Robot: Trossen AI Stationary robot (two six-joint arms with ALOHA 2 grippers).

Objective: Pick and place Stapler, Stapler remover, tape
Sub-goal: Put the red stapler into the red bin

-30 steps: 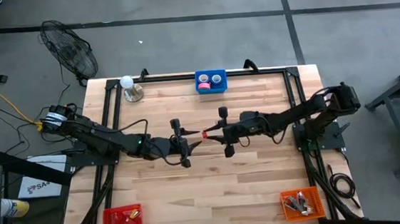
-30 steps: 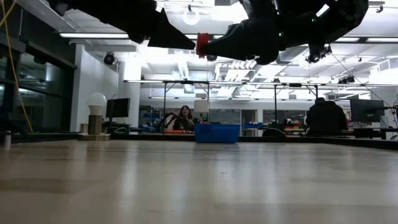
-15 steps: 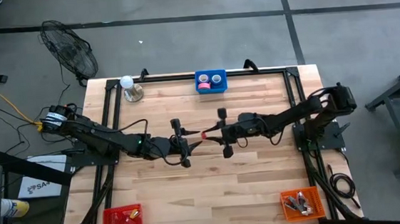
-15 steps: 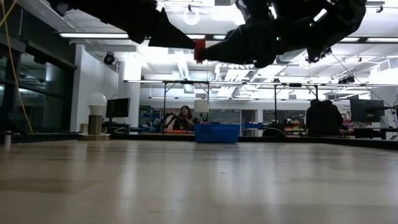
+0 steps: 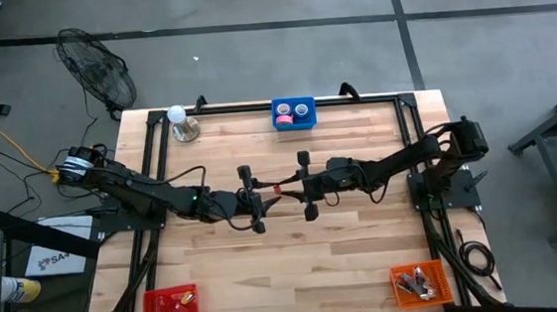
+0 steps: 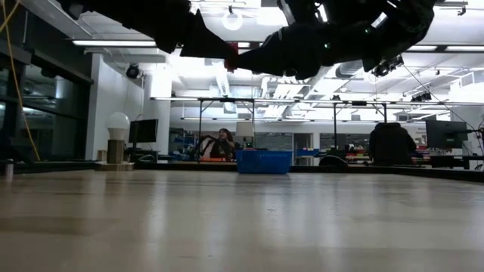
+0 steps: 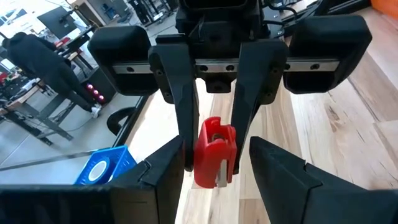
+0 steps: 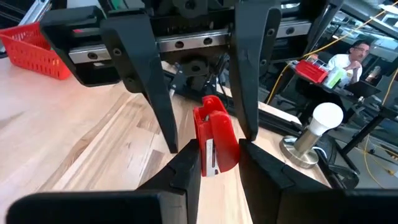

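One red stapler remover (image 7: pixel 214 152) sits between my two sets of jaws, up in the air over the middle of the desk (image 5: pixel 366 259) and well clear of the wood. It is a small, blocky piece of glossy red plastic with a rounded upper end and a pale strip running down the lower half of its face. From above it shows only as a red speck where my two arms meet nose to nose.

My right jaws are clamped on the stapler remover, the two dark fingers (image 8: pixel 186 171) narrowed in and pressing on its lower sides. My left jaws stand apart. They reach around the same piece from the opposite side, one finger (image 7: pixel 165 171) just beside one flank and the other with a slim gap at the other flank. I cannot tell whether either left finger truly touches it — the hold is the right one's.

The tape (image 5: pixel 283 122) lies in a blue bin (image 5: pixel 294 125) at the middle of the desk's far edge. I can make out a pinkish-red roll and two pale-centred rings beside it. A red basket (image 5: pixel 170 306) sits at the near left corner and an orange basket (image 5: pixel 421 282) at the near right, both with small things inside that I cannot make out.

I can read no writing on the stapler remover. A white carton (image 5: pixel 48 259) on the floor left of the desk bears dark letters beginning "SA"; the rest is hidden.
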